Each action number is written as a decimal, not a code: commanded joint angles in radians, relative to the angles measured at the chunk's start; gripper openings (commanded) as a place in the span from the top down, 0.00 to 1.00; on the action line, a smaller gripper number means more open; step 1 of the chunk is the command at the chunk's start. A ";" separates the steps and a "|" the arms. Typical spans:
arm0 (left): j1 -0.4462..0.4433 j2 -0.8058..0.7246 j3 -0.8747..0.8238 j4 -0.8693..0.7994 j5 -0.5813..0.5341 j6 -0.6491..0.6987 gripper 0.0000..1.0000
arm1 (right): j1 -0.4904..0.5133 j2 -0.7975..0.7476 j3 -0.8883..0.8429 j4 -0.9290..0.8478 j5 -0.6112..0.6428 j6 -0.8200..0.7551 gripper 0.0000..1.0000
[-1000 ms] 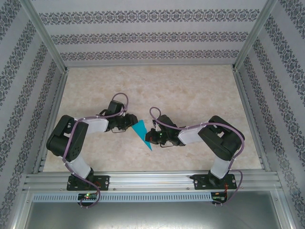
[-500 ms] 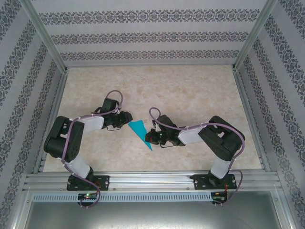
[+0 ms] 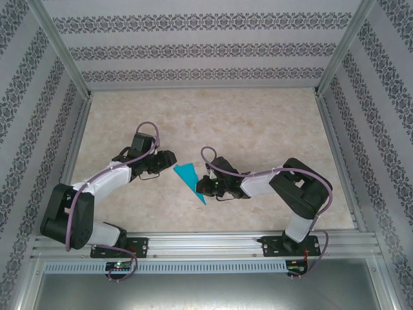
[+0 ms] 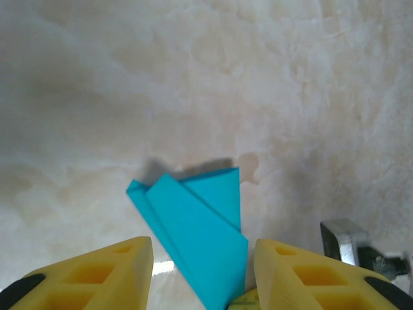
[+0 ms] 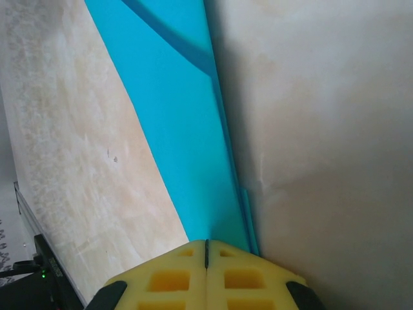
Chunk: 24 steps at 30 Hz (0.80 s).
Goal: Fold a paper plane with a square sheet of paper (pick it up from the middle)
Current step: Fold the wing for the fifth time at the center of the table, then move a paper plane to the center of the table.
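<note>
Wrist views: right gripper (image 5: 206,248) is pinching the plane (image 5: 181,129) tightly; left gripper (image 4: 201,253) is hovering nearby, jaws apart.

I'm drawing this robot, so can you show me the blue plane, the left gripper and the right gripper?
plane (image 3: 189,178), top view, middle of the blue paper.
left gripper (image 3: 169,157), top view, between its fingertips.
right gripper (image 5: 206,247), right wrist view, where its shut yellow fingertips meet.

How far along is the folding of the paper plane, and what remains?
Done: the sheet is already a slim, layered paper plane. In hand: the right fingers pinch its narrow end, and the left fingers stand open near it. Left: perhaps final wing folds; I cannot tell.
</note>
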<state>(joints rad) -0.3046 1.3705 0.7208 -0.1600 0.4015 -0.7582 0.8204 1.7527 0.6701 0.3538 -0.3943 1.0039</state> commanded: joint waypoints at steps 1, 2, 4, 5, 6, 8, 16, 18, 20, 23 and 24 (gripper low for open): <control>-0.060 -0.033 -0.015 -0.106 -0.088 -0.042 0.51 | 0.023 0.004 -0.009 -0.089 0.065 0.017 1.00; -0.077 -0.032 -0.010 -0.122 -0.105 -0.046 0.50 | 0.026 0.000 -0.012 -0.081 0.073 0.021 1.00; -0.115 -0.023 0.003 -0.142 -0.132 -0.054 0.50 | 0.032 -0.011 -0.018 -0.068 0.093 0.028 1.00; -0.131 -0.015 0.009 -0.152 -0.145 -0.059 0.50 | 0.034 -0.015 -0.018 -0.065 0.096 0.027 1.00; -0.147 -0.004 0.017 -0.160 -0.159 -0.064 0.50 | 0.037 -0.020 -0.021 -0.056 0.096 0.025 1.00; -0.178 0.023 0.043 -0.184 -0.186 -0.074 0.50 | 0.040 -0.034 -0.023 -0.047 0.091 0.020 1.00; -0.275 0.142 0.171 -0.282 -0.271 -0.091 0.48 | 0.045 -0.192 -0.060 -0.044 0.104 -0.073 0.97; -0.284 0.166 0.196 -0.303 -0.277 -0.094 0.48 | 0.039 -0.235 -0.091 -0.038 0.130 -0.076 0.95; -0.295 0.182 0.220 -0.328 -0.290 -0.095 0.48 | 0.026 -0.276 -0.119 -0.072 0.173 -0.067 0.94; -0.315 0.203 0.247 -0.336 -0.288 -0.096 0.44 | -0.008 -0.334 -0.186 -0.076 0.227 -0.044 0.94; -0.323 0.209 0.257 -0.343 -0.291 -0.099 0.44 | -0.019 -0.350 -0.206 -0.077 0.238 -0.033 0.92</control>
<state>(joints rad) -0.6014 1.5612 0.9405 -0.4400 0.1425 -0.8421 0.8291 1.4376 0.5205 0.3145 -0.2405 0.9642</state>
